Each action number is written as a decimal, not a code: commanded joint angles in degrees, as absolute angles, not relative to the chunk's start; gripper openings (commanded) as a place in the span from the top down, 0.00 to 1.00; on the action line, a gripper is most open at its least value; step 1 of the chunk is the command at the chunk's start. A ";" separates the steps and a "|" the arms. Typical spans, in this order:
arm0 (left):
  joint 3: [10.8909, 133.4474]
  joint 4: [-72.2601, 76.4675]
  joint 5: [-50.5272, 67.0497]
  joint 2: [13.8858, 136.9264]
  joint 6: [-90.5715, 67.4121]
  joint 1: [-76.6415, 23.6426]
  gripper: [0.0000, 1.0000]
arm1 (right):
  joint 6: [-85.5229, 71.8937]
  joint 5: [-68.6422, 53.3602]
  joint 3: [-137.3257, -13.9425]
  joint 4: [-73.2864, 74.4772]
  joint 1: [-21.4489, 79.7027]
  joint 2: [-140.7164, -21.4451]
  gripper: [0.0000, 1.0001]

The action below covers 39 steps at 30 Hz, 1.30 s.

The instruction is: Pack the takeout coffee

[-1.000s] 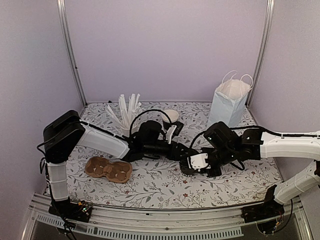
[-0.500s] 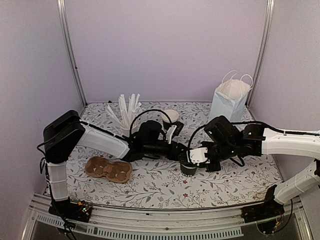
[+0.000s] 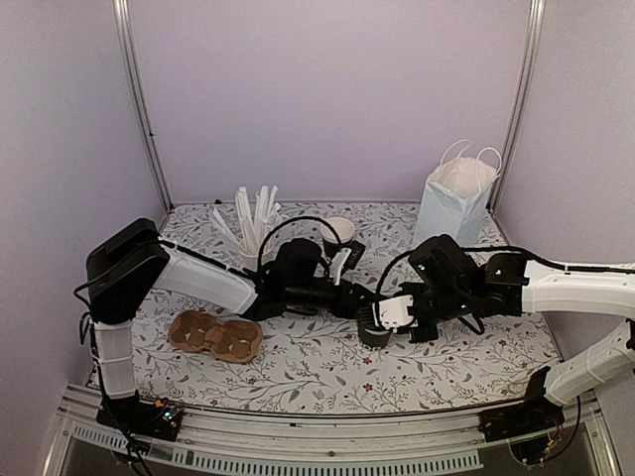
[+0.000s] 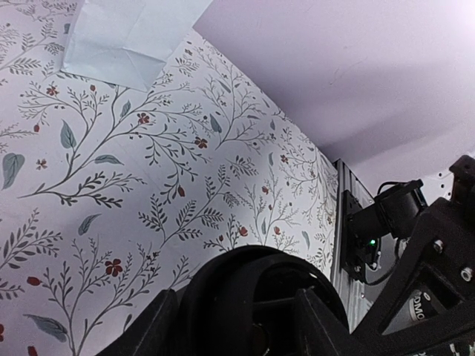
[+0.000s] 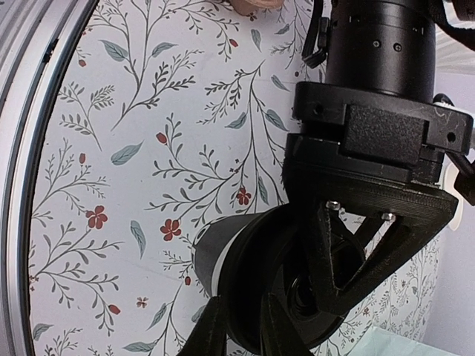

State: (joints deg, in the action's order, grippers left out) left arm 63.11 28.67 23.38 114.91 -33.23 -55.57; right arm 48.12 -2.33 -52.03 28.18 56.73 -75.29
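Since a second ago: right gripper (image 3: 380,317) has shifted slightly toward the back of the table, up against the left gripper (image 3: 363,305); the left arm has not changed. Right gripper: its two fingers (image 5: 211,330) stand close together, pinching the rim of the black lid (image 5: 249,289). The lid sits at the top end of a black cup (image 3: 373,336); cannot tell whether it is fully seated. Left gripper: fingers (image 4: 159,326) half spread, one on each side of the same cup near its top, gripping it. This cup stands on the flowered table (image 3: 298,372), a little right of centre, directly under both grippers. Second cup (image 3: 340,231), uncovered with its pale inside showing, stands behind the left forearm, apart from the first. White cup of straws (image 3: 248,238) is to its left. Brown cardboard carrier (image 3: 214,335) lies on the table in front of the left arm. Pale blue bag (image 3: 451,208) stands upright at the back right, mouth open, well apart from both cups.
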 commanded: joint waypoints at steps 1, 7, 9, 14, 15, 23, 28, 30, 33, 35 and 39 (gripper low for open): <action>60.26 13.47 22.80 121.26 -30.18 -57.11 0.47 | 49.12 -1.78 -47.38 30.90 57.06 -77.80 0.83; 60.07 13.57 22.93 121.64 -30.45 -57.12 0.46 | 49.48 -2.04 -43.35 30.52 58.19 -79.92 0.85; 59.95 13.63 22.81 121.64 -30.45 -57.11 0.47 | 49.61 -1.35 -41.66 30.19 59.04 -80.81 0.87; 59.87 13.81 22.89 122.05 -30.73 -57.05 0.47 | 50.58 3.18 -37.14 29.13 60.79 -85.76 0.91; 59.86 13.88 22.89 122.08 -30.74 -57.04 0.47 | 50.61 3.24 -36.35 28.67 60.82 -86.39 0.92; 59.59 14.02 22.94 122.02 -31.02 -57.05 0.46 | 49.24 3.97 -35.81 26.34 60.82 -84.24 0.92; 59.85 13.56 22.48 121.26 -30.51 -57.12 0.47 | 46.50 1.61 -39.48 26.64 60.76 -79.55 0.90; 59.92 13.39 22.24 120.68 -30.25 -57.06 0.47 | 45.34 -1.23 -42.61 28.24 59.99 -77.53 0.87; 60.21 13.17 22.04 119.54 -29.49 -57.11 0.47 | 44.58 -6.26 -47.28 31.19 56.77 -75.14 0.78; 60.92 13.07 21.78 118.34 -28.68 -57.11 0.47 | 44.54 -9.59 -49.19 32.20 54.71 -73.36 0.73; 63.36 12.23 20.68 115.29 -26.68 -57.06 0.44 | 43.76 -14.60 -52.62 34.25 51.37 -71.40 0.68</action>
State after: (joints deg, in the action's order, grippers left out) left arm 64.05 27.20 22.87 114.89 -31.07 -55.90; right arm 45.54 -6.83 -49.39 25.91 53.89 -73.49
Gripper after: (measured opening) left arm 0.550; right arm 0.309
